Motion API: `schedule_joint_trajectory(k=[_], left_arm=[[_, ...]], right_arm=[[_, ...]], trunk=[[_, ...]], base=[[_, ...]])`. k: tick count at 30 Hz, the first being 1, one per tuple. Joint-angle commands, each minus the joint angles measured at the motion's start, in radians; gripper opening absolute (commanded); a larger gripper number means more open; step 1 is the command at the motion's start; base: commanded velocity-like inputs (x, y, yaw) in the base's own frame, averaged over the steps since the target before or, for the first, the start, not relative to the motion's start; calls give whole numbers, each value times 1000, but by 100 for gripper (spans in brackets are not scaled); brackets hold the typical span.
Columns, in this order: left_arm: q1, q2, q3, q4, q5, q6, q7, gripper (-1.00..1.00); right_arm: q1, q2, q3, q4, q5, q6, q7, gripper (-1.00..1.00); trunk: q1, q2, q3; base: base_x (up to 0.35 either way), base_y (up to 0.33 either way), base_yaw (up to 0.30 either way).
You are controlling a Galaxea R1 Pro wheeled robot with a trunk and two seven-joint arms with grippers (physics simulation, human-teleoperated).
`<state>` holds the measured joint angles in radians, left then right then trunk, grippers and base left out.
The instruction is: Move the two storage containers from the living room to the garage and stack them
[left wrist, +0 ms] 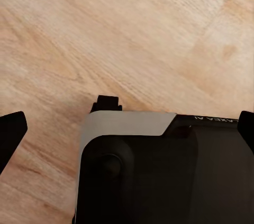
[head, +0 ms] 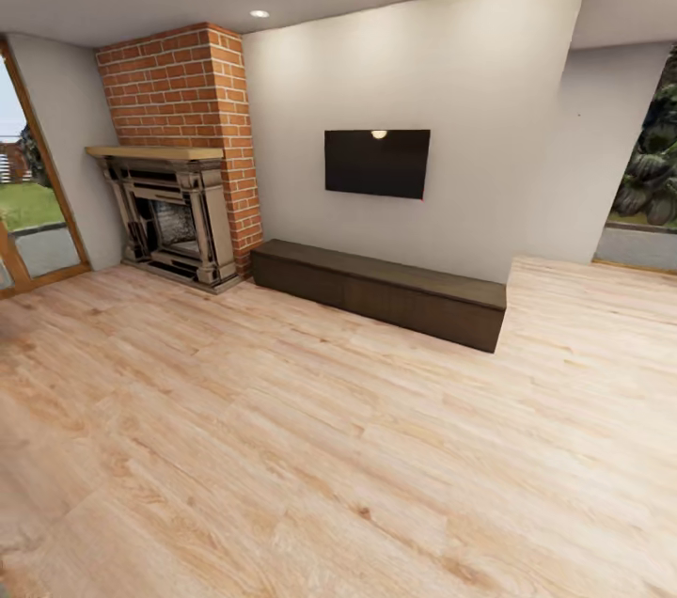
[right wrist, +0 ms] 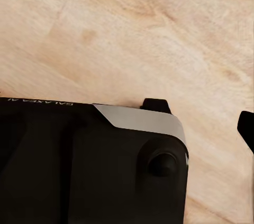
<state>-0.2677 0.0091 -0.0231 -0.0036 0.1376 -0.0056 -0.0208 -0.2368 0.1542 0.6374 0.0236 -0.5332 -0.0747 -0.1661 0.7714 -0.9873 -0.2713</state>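
Note:
The two storage containers are out of view, and so is the garage. I am in the living room, facing a white wall across the light wood-plank floor [head: 310,448]. In the left wrist view my left gripper [left wrist: 127,129] hangs open over the planks, with one black fingertip [left wrist: 10,134] at each side edge and nothing between them. My right gripper [right wrist: 127,129] also hangs over the planks, with one fingertip [right wrist: 246,128] at the picture's edge and nothing held. Below both grippers is a black and grey part of my own body [left wrist: 159,171].
A brick fireplace [head: 179,194] stands at the back left, beside a wood-framed glass door [head: 28,203]. A long dark low cabinet [head: 376,292] runs along the wall under a wall-mounted TV [head: 377,163]. A window opening [head: 644,194] is at the right.

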Motion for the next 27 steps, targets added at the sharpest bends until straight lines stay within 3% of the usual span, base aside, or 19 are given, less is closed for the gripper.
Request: schedule_joint_trajectory(k=[1, 21, 27], left_arm=[[-1, 0, -3, 1, 10, -1, -2, 100], [-1, -1, -3, 1, 10, -1, -2, 100], [-1, -1, -3, 1, 10, -1, -2, 100]], right_arm=[[-1, 1, 8, 2, -10, -5, -1, 100], [-1, 1, 9, 2, -10, -5, -1, 100], [-1, 1, 8, 2, -10, -5, -1, 100]], trunk=[[1, -1, -1], [1, -1, -1], [1, -1, -1]], base=[[322, 0, 268], [322, 0, 266], [322, 0, 56]])
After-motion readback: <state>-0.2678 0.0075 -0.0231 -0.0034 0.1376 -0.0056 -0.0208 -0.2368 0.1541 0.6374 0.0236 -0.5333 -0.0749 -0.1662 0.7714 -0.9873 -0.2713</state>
